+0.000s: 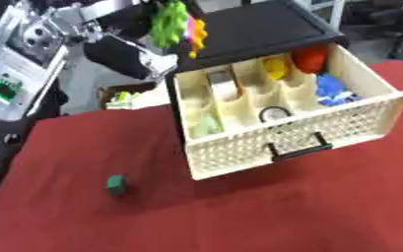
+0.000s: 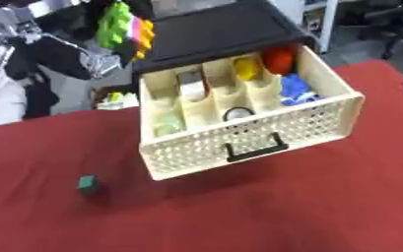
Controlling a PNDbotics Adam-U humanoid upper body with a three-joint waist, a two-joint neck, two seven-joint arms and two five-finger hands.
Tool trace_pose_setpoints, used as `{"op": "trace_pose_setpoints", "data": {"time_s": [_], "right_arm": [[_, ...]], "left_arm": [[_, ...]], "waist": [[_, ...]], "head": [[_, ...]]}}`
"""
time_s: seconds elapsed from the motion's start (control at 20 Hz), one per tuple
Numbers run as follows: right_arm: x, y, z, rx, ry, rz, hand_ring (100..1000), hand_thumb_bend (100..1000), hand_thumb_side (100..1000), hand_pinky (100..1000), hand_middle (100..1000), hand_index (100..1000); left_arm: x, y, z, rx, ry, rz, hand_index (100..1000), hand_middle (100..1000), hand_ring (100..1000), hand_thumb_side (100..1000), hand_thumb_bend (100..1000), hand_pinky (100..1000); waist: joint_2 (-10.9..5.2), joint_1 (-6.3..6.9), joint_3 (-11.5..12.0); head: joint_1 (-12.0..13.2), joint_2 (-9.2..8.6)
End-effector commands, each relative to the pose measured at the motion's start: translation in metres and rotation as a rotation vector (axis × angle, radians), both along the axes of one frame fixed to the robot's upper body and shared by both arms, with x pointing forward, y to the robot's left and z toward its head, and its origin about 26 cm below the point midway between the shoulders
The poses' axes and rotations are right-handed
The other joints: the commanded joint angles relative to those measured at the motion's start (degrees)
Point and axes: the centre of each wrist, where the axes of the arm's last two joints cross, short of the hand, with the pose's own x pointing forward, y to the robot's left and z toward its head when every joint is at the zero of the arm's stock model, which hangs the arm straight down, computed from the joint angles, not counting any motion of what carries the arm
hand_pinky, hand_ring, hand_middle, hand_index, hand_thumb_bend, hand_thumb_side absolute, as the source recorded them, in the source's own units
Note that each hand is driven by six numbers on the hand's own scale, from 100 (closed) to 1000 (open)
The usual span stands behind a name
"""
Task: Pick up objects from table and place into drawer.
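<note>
Green-and-yellow toy (image 1: 177, 23), pinched in my left robot hand (image 1: 140, 22), is hanging at eleven o'clock of the open drawer (image 1: 288, 142), awaiting dropping in.

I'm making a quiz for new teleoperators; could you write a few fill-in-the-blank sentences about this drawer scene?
1. The cream drawer stands ____.
2. The small cube left on the red table is ____.
3. The drawer's handle is ____.
4. The left hand is raised, carrying a green, pink and ____ toy.

Missing words: open; green; black; orange
</note>
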Motion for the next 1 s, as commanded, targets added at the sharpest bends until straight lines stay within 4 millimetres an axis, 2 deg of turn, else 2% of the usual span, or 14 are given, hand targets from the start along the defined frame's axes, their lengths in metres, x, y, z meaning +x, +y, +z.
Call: {"op": "trace_pose_setpoints", "data": {"time_s": [0.05,0.4,1.0], "right_arm": [[-0.002,0.0,0.013,-0.026,-0.028,0.012,757,100,1000,810,736,794],[-0.001,0.001,0.015,-0.029,-0.025,0.014,756,100,1000,810,735,792],[0.0,0.002,0.016,-0.038,-0.016,0.008,754,100,1000,810,732,789]], "left_arm": [[0.001,-0.002,0.009,-0.007,-0.027,-0.012,779,339,152,246,100,100],[0.015,-0.005,-0.001,-0.003,0.0,-0.011,776,339,153,245,100,100],[0.021,-0.01,-0.011,0.006,0.026,-0.015,769,338,152,245,100,100]], "waist": [[-0.81,-0.37,-0.21],[-0.5,0.09,-0.66],[-0.1,0.79,-1.3]], "head": [[0.01,-1.58],[0.01,-1.58],[-0.3,-0.69]]}}
